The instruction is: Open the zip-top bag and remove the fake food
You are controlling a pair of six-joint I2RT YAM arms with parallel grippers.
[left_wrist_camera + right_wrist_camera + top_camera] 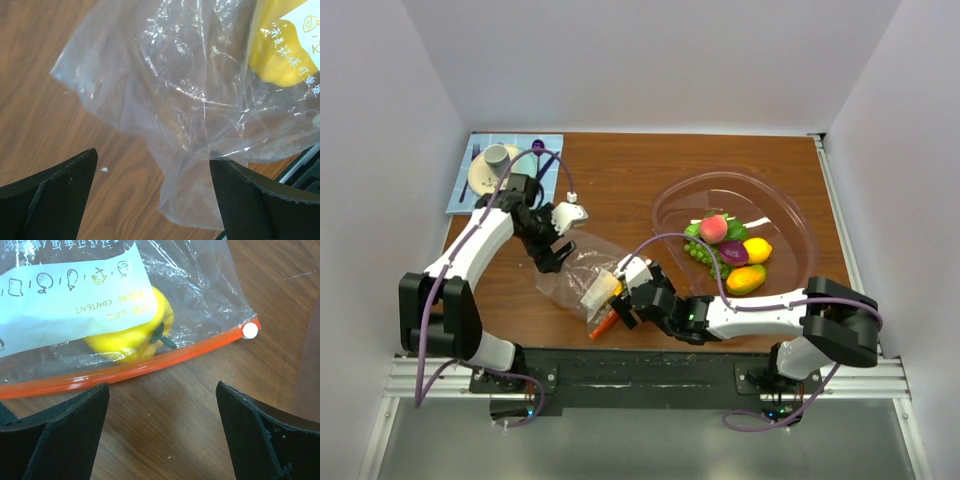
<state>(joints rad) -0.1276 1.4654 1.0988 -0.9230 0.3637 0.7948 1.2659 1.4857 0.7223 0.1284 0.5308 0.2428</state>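
My left fingers [55,195] are spread wide, nothing gripped. They hover over the plain end of the zip-top bag [575,275], with crinkled plastic showing in the gap and table [620,170] wood around it.

My right fingers [60,435] are also wide and empty, pointed at the bag's orange-red zip strip [150,365], which lies just beyond the tips. The strip reads as one line with a white slider [249,330] at one end; can't tell if it's sealed.

The bag lies on the table near the front edge, between my two arms.

Most of the fake food [733,252] sits in the clear bowl [785,215] on the right, well apart from the bag: red-pink, purple, yellow and orange-yellow pieces, plus green grapes [700,255]. One yellow pepper [135,335] is inside the bag, green stem right by the strip, partly under a white printed label [70,305].

Grey cup [496,155] on a plate [478,178], far left corner, on a blue mat [460,200].
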